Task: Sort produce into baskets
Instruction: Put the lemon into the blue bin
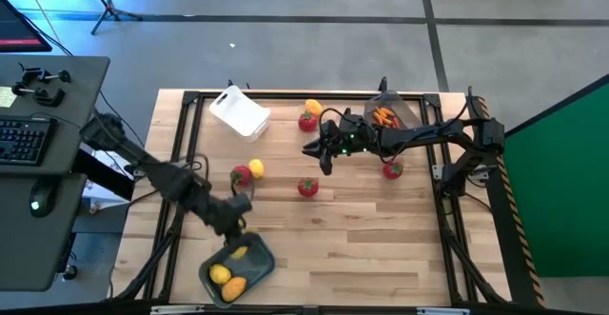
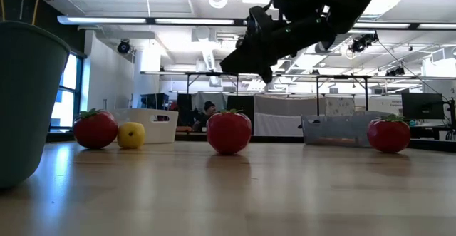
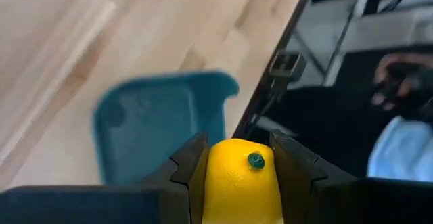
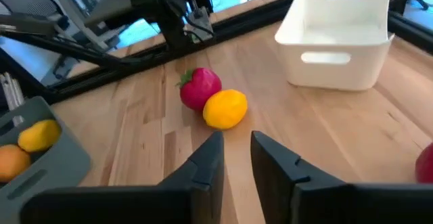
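1. The grey-blue basket (image 1: 240, 272) sits at the table's (image 1: 362, 239) near edge, holding two yellow-orange fruits (image 1: 225, 281).
2. The left claw (image 3: 233, 166), above this basket, grips a yellow fruit (image 3: 240, 183).
3. The white basket (image 1: 239, 111) shows nothing inside.
4. The dark basket (image 1: 388, 113) holds thin orange-red pieces (image 1: 383, 117).
5. The right claw (image 4: 235, 158) hangs mid-table, fingers narrowly parted, holding nothing.
6. Red fruits (image 1: 307, 187) lie loose.

The left tool's fingers (image 3: 186, 173) are covering both sides of a yellow fruit (image 3: 240, 176), and the picture's edge is cutting off its lower part. The grey-blue basket (image 3: 159, 122) beyond it is showing blurred.
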